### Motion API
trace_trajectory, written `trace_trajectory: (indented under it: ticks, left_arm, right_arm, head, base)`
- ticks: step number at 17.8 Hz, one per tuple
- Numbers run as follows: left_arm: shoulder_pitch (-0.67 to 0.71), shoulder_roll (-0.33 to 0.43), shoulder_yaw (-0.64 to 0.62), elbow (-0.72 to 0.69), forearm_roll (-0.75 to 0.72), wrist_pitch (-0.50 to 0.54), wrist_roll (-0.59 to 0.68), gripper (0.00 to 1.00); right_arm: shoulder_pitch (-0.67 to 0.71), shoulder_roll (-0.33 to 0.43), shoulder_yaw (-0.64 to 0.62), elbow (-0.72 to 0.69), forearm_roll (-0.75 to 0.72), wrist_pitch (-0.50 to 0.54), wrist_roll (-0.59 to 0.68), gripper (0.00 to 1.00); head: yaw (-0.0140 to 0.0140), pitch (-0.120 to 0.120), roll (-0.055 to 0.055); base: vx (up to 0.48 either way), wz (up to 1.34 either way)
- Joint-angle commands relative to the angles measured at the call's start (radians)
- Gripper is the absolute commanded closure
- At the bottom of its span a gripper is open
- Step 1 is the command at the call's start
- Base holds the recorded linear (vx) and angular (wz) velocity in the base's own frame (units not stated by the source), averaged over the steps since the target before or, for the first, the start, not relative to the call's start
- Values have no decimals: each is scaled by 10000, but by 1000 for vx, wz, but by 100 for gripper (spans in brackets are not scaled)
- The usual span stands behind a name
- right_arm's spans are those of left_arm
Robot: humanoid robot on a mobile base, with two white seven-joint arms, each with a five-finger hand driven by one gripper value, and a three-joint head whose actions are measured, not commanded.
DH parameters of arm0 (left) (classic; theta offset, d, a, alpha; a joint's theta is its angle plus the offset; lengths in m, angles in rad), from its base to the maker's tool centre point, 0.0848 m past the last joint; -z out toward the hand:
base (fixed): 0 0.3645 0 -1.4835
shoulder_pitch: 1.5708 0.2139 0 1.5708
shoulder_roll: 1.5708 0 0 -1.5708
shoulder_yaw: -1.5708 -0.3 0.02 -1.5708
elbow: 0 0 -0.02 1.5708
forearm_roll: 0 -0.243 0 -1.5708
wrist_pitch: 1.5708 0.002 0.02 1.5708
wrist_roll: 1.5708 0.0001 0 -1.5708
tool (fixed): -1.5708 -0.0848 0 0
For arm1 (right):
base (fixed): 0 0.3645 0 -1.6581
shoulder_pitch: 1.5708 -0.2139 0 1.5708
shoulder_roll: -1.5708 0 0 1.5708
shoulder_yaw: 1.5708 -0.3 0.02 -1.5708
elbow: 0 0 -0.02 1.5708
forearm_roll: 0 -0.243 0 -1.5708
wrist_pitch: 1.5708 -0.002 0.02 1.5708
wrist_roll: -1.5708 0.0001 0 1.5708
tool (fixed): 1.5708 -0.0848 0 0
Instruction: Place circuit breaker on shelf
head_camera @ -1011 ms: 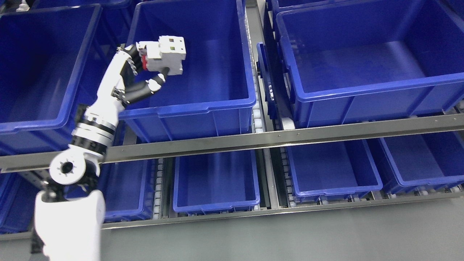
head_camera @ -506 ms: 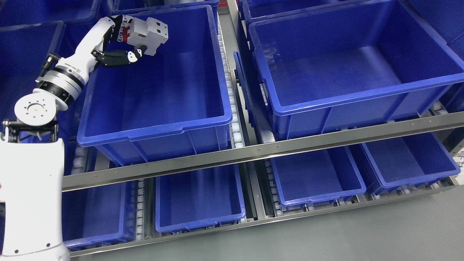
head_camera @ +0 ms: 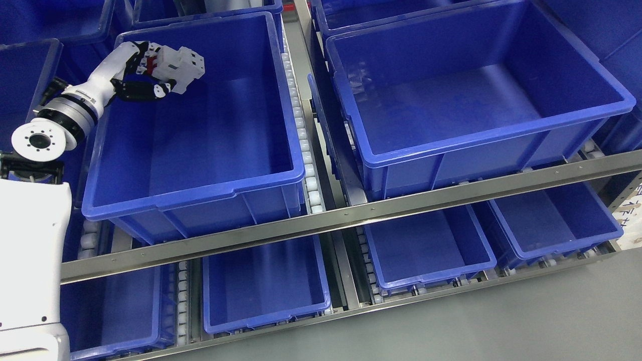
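Note:
A white and grey circuit breaker (head_camera: 178,66) with a red part on its side hangs in the air inside the upper left of a large blue bin (head_camera: 200,188) on the upper shelf. My left hand (head_camera: 150,75) is shut on it, fingers over its top and the black-and-white thumb under it. The left arm comes up from the lower left edge and reaches over the bin's left rim. The bin's floor shows nothing lying on it. My right arm is out of the picture.
A second large blue bin (head_camera: 476,135) stands to the right on the same shelf. A steel rail (head_camera: 351,218) runs across the shelf front. Smaller blue bins (head_camera: 266,281) sit on the lower level. Grey floor (head_camera: 501,326) lies at the bottom right.
The camera has shifted, so the whole shelf sits differently in the picture. My left hand keeps hold of the breaker and now sits farther back over the bin's left side.

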Motion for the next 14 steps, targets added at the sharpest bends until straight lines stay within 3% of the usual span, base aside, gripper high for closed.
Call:
trace_trajectory:
  ticks: [1, 3, 5, 8, 11, 14]
  left_arm:
    - [-78, 297, -61, 1583, -121, 82, 852, 36]
    - [-535, -131, 290, 1461, -60, 82, 1175, 11]
    - [-1027, -1293, 1588, 1277, -59, 82, 1344, 1]
    - [-892, -2463, 3357, 85, -29, 51, 2140, 1]
    - [-692, -4270, 4813, -2214, -13, 371, 2754, 1]
    - [-157, -4270, 4652, -3921, 32, 1537, 2848, 0]
  right_arm:
    - [152, -175, 0, 1, 6, -526, 3, 0]
    - [152, -175, 0, 1, 6, -526, 3, 0]
    - [152, -175, 0, 1, 6, -526, 3, 0]
    - [152, -175, 0, 1, -9, -526, 3, 0]
    - [152, -175, 0, 1, -9, -526, 3, 0]
    - [152, -175, 0, 1, -9, -526, 3, 0]
  head:
    - [0, 0, 0]
    - [0, 0, 0]
    - [0, 0, 0]
    - [0, 0, 0]
    - [0, 0, 0]
    - [0, 0, 0]
  base:
    - [19, -10]
    - [14, -16]
    - [0, 0]
    - [0, 0]
    - [0, 0]
    - [-1, 12]
